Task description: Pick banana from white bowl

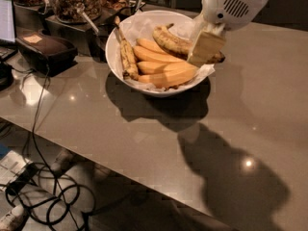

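The white bowl [110,52] stands on the grey counter, lined with crumpled white paper and holding several bananas. The spotted banana [172,41] lies across the back of the bowl, its dark end reaching the right rim. My gripper [207,47] hangs from the white arm at the top right and is down over the right part of that banana, hiding a stretch of it. Smooth orange-yellow bananas [161,67] lie in front. A thin dark-streaked banana [127,57] lies along the left side.
Jars of nuts with scoops [72,1] stand behind the bowl at the top left. A black box [45,47] sits left of the bowl. A screen edge [5,13] shows at far left. Cables [48,196] lie on the floor below the counter edge.
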`<state>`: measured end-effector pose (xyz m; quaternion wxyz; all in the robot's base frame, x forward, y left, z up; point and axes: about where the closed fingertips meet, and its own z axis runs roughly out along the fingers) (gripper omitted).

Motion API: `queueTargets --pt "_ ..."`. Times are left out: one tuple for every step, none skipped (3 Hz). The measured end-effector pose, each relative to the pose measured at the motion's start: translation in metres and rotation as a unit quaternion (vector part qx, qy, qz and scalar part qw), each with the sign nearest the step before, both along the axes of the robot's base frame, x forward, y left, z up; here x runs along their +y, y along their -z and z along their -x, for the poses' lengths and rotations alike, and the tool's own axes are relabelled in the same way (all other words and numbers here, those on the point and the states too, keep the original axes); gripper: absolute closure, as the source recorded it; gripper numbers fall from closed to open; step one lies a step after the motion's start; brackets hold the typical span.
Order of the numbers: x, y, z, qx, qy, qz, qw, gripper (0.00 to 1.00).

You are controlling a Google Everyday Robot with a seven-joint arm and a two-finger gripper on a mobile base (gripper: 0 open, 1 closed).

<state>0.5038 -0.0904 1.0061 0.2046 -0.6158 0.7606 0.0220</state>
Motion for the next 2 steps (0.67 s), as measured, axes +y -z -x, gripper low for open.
queueTargets --pt "-0.0114 -0.0112 0.042 0.0 0.003 -0.014 0.9999 1.0" --pt "-0.012 -0.0127 0.0447 -0.001 0.004 -0.016 0.9999 1.0"
